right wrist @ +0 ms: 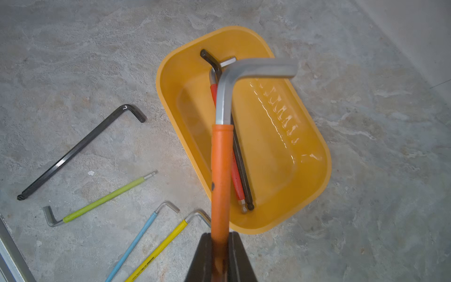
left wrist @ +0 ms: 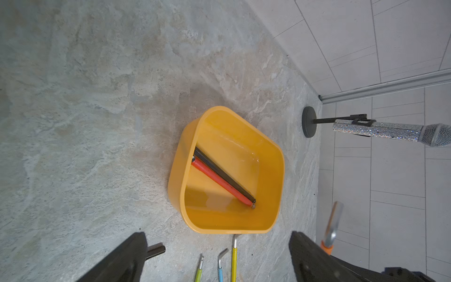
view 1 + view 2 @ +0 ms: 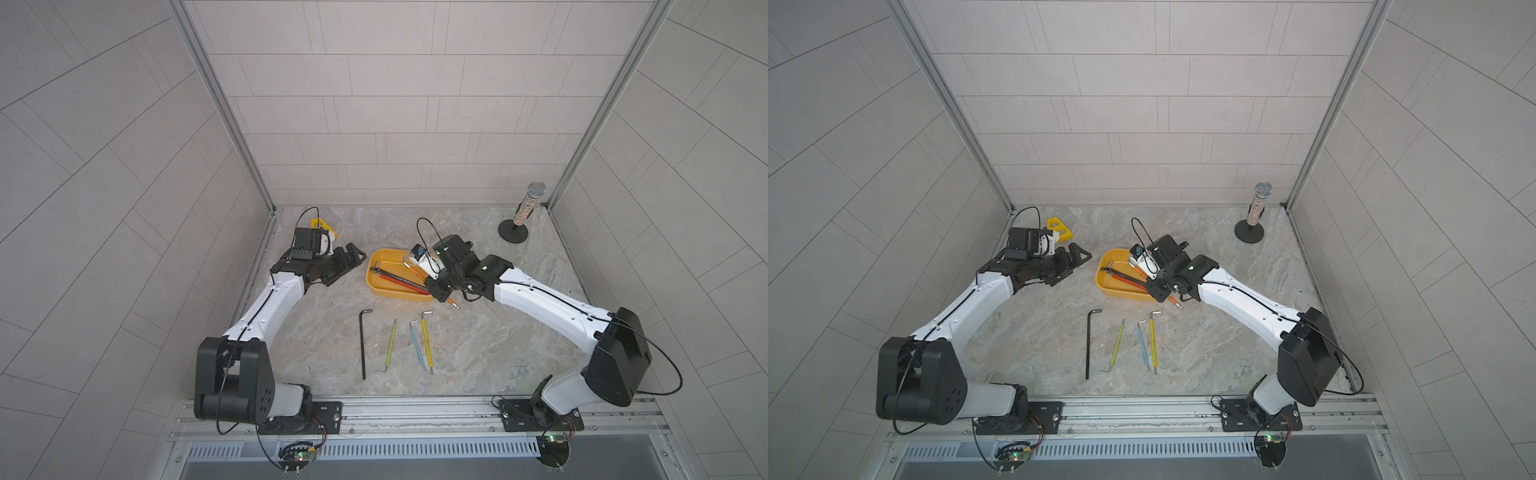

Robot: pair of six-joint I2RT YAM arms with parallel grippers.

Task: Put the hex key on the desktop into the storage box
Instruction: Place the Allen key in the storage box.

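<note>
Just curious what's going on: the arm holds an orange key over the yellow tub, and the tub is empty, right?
Not empty. The right gripper does hold the orange key over the storage box, but the right wrist view shows a red key and a black key lying inside.

The grey-beige marbled counter [image 3: 498, 332] carries the yellow-orange storage box [image 3: 390, 294] near its middle. Four hex keys lie flat on the stone nearer the front edge, roughly side by side and apart from one another: a long black key [image 3: 363, 345], a green-sleeved key [image 3: 391, 344], a blue-sleeved key [image 3: 417, 347] and a yellow-sleeved key [image 3: 427, 343], the last two close together. At the back stand two more things, a round black stand base [image 3: 513, 230] holding a glittery microphone in the far right corner, and a small yellow bracket [image 3: 324, 224] far left, partly hidden.
</note>
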